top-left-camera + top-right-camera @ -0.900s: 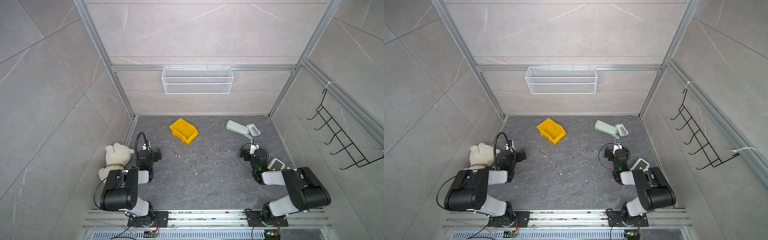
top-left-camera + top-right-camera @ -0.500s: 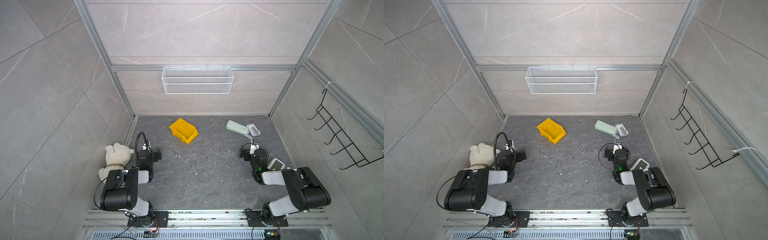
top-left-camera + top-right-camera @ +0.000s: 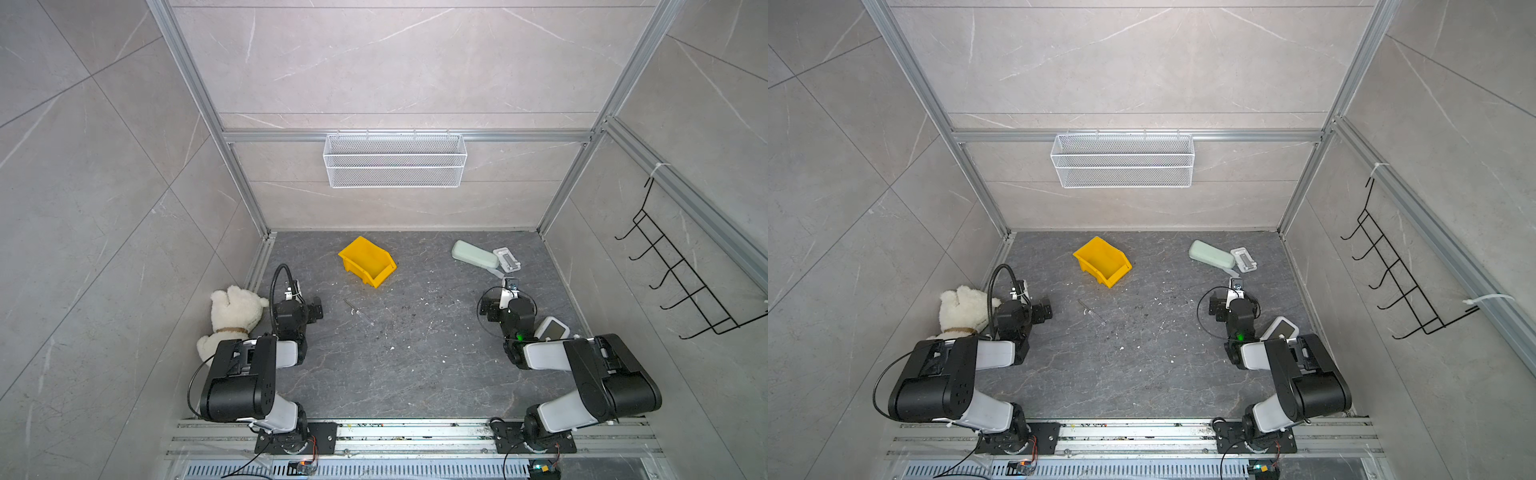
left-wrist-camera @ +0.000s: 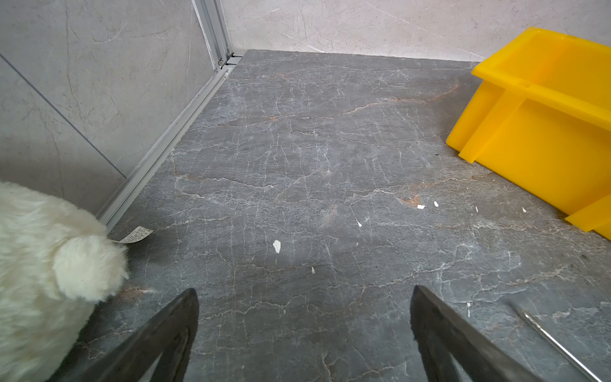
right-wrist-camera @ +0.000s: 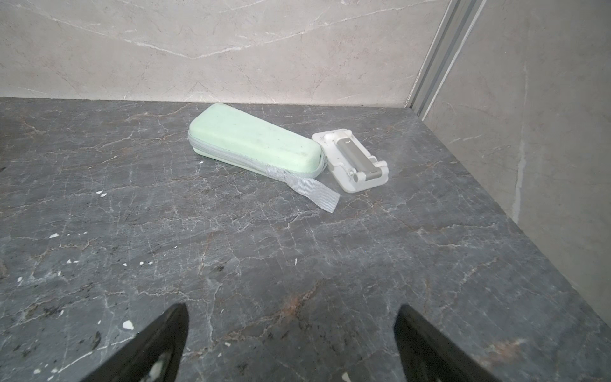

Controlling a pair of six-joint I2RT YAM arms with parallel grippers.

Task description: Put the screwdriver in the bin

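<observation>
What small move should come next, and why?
Probably swing the left gripper sideways over the screwdriver. Its jaws stand open and empty, and the screwdriver lies loose on the floor close beside that gripper, not yet in the bin.

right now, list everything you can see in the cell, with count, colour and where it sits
screwdriver: one, dark shaft and clear handle, flat on the floor in front of the bin
bin: one, yellow, on the floor towards the back, left of centre
wire basket: one, white, hung on the back wall
plush toy: one, cream white, by the left wall beside the left arm
zip case: one, pale green, floor at the back right
small stand: one, white and grey, next to the case
small device: one, white, beside the right arm
hook rack: one, black, right wall
left gripper: one, black, open over bare floor
right gripper: one, black, open, facing the case
</observation>
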